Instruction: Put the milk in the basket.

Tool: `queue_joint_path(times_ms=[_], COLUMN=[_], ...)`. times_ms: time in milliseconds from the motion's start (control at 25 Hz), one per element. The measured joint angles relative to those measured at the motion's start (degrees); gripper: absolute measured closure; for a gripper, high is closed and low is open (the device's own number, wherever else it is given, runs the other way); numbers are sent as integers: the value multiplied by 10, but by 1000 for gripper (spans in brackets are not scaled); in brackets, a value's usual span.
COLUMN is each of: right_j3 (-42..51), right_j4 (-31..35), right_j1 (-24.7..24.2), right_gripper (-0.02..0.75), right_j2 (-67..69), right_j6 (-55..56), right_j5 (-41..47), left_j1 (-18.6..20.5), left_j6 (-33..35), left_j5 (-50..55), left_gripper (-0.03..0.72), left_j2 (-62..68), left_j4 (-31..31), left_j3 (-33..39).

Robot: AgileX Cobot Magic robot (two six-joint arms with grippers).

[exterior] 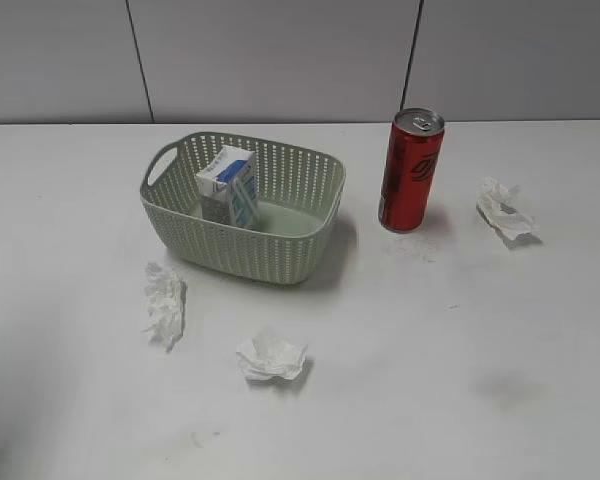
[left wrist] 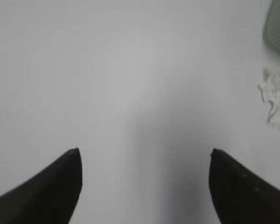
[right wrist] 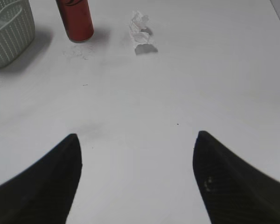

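Observation:
The milk, a small white carton with blue panels, stands inside the pale green basket toward its left end, leaning a little. The basket also shows at the right edge of the left wrist view and the top left of the right wrist view. My left gripper is open and empty over bare white table. My right gripper is open and empty over bare table, well short of the basket. Neither arm shows in the exterior view.
A red can stands right of the basket. Crumpled tissues lie at the front left of the basket, in front of it, and right of the can.

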Motion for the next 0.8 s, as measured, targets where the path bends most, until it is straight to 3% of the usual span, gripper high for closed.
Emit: queue_joint_path(times_ms=[440,800], right_j3=[0,0], right_j4=[0,0], right_j1=[0,0], right_gripper=[150,150], right_j2=[0,0], right_j6=[0,0], right_j5=[0,0], left_j1=[4,4], left_j6=[-1,-2], left_j5=[-7,-20], left_gripper=[61,76], left_j2=[-262,-486], left_j4=[-33,-46], left_j3=[232,363])
